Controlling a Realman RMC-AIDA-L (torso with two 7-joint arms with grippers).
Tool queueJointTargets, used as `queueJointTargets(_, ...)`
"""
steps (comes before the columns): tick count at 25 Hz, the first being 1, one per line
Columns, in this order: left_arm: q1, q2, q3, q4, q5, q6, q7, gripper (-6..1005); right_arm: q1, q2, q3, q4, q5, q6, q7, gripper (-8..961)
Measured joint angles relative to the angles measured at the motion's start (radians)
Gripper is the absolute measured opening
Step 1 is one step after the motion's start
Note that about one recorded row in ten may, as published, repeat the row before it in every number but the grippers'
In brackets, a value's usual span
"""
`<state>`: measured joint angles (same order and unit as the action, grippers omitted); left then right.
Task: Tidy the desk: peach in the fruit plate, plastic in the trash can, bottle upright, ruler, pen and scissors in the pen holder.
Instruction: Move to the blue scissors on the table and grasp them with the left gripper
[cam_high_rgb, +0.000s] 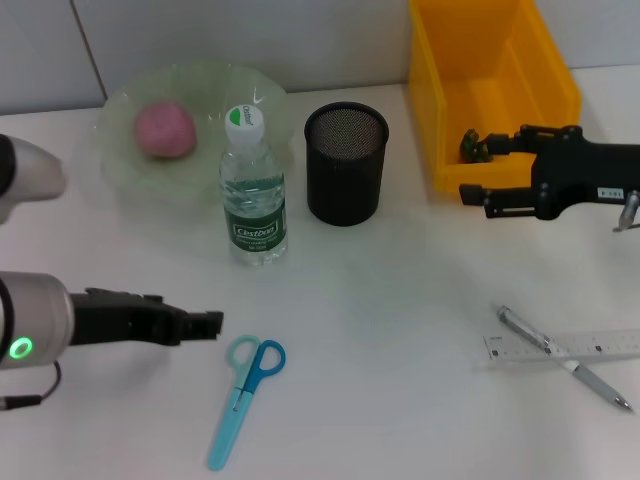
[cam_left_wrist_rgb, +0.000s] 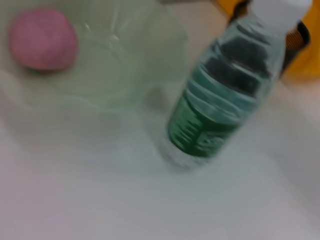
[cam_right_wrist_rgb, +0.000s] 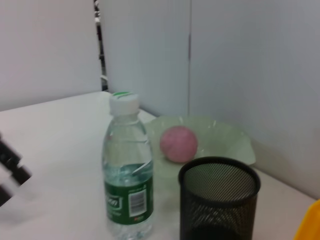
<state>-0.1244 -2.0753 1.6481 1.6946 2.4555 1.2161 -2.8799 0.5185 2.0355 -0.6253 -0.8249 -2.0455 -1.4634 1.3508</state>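
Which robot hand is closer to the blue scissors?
The left one. The left gripper sits just beside the handles of the scissors. The right gripper is far across the desk, by the yellow bin.

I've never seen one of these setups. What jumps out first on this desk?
Probably the bright yellow bin at the far right, with the right gripper beside it, jaws open. Next, the pink peach in the pale green plate at the far left, with an upright water bottle and black mesh pen holder alongside.
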Motion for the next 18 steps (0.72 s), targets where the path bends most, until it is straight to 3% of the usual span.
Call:
queueJointTargets(12,-0.052,-0.003,0.083,-0.013,0.006,0.052,-0.002,804,0.033,0.009,-0.006,0.023,0.045,0.081,0.005,820)
queueJointTargets(18,-0.067,-0.005,0.084,-0.029,0.025,0.083,-0.004,804,0.05,0.017,-0.01,0.032,0.045,0.108,0.005,820)
